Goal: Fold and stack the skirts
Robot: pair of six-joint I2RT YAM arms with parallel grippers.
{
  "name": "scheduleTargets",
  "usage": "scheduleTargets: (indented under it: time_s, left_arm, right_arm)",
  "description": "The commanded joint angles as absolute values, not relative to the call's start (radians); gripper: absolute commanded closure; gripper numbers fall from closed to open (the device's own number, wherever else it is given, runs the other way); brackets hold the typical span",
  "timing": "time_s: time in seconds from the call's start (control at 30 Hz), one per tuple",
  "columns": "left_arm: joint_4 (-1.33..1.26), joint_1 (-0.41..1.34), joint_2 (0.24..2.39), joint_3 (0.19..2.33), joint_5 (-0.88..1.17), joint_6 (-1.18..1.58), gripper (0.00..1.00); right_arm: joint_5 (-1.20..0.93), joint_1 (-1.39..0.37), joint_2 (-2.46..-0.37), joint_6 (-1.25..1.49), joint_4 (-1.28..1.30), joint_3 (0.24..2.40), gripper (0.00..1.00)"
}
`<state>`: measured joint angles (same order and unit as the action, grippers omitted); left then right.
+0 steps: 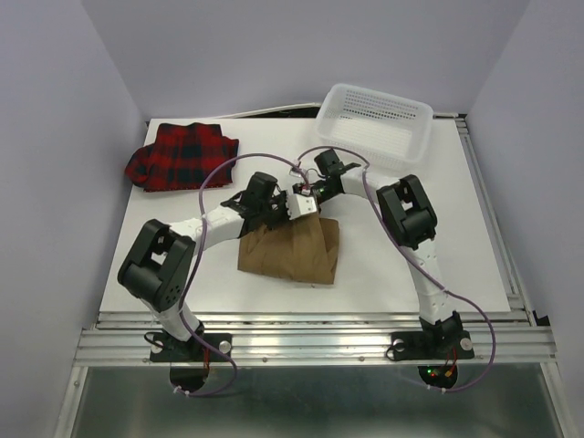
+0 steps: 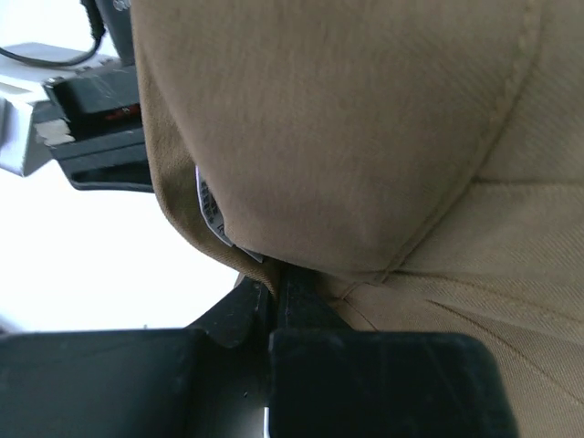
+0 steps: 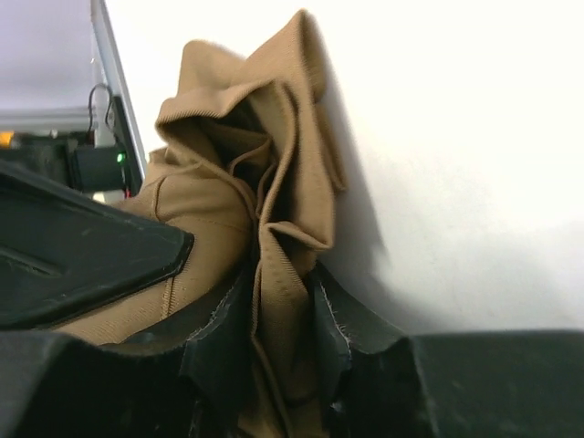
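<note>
The tan-brown skirt (image 1: 290, 253) lies folded near the table's middle, and both grippers meet at its far edge. My left gripper (image 1: 278, 217) is shut on a thin hem of this skirt (image 2: 365, 137), the jaws pinched tight around it (image 2: 273, 276). My right gripper (image 1: 315, 212) is opening around a bunched fold of the same cloth (image 3: 274, 182), which stands up between its fingers (image 3: 285, 306). The red-and-black plaid skirt (image 1: 181, 157) lies folded at the far left corner, apart from both grippers.
A white mesh basket (image 1: 376, 123) stands at the far right of the white table (image 1: 429, 237). Purple cables loop over both arms. Part of the right arm (image 2: 91, 119) shows close beside my left gripper.
</note>
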<state>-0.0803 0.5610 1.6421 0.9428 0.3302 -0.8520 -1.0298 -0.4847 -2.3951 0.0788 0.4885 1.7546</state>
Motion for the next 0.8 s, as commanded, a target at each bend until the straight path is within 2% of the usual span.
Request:
scheduleTargets:
  time_s: [0.0,0.13,0.2,0.27,0.33,0.43,0.47,0.53,0.57,0.67,0.77]
  left_arm:
    - [-0.132,0.563,1.655,0.928,0.325,-0.867,1.0]
    - [-0.123,0.566,1.684,0.931,0.333,-0.877,1.0]
    - [-0.104,0.566,1.697,0.943,0.336,-0.882,1.0]
    - [-0.078,0.566,1.71,0.953,0.348,-0.882,1.0]
    - [-0.061,0.566,1.727,0.974,0.357,-0.862,0.95]
    - [-0.012,0.56,1.759,1.034,0.357,-0.841,0.85]
    - [0.021,0.554,1.766,1.054,0.362,-0.821,0.78]
    - [0.052,0.532,1.767,1.115,0.38,-0.798,0.69]
    - [0.092,0.523,1.764,1.141,0.39,-0.781,0.46]
    - [0.179,0.5,1.743,1.247,0.432,-0.743,0.32]
    - [0.241,0.48,1.701,1.344,0.465,-0.695,0.27]
  right_arm:
    - [-0.807,-0.474,-2.422,0.152,0.494,1.831,0.63]
    - [-0.704,-0.453,-2.405,0.215,0.494,1.897,0.58]
    - [-0.629,-0.424,-2.404,0.236,0.494,1.952,0.53]
    - [-0.615,-0.39,-2.413,0.262,0.495,1.996,0.42]
    - [-0.639,-0.324,-2.44,0.313,0.512,2.07,0.41]
    - [-0.715,-0.266,-2.438,0.33,0.515,2.095,0.41]
    - [-0.753,-0.237,-2.403,0.302,0.515,2.077,0.41]
    - [-0.802,-0.209,-2.353,0.269,0.515,2.045,0.41]
    - [-0.868,-0.189,-2.288,0.238,0.514,1.998,0.41]
    - [-0.966,-0.189,-2.134,0.192,0.512,1.89,0.41]
    - [-1.029,-0.189,-2.011,0.216,0.434,1.777,0.41]
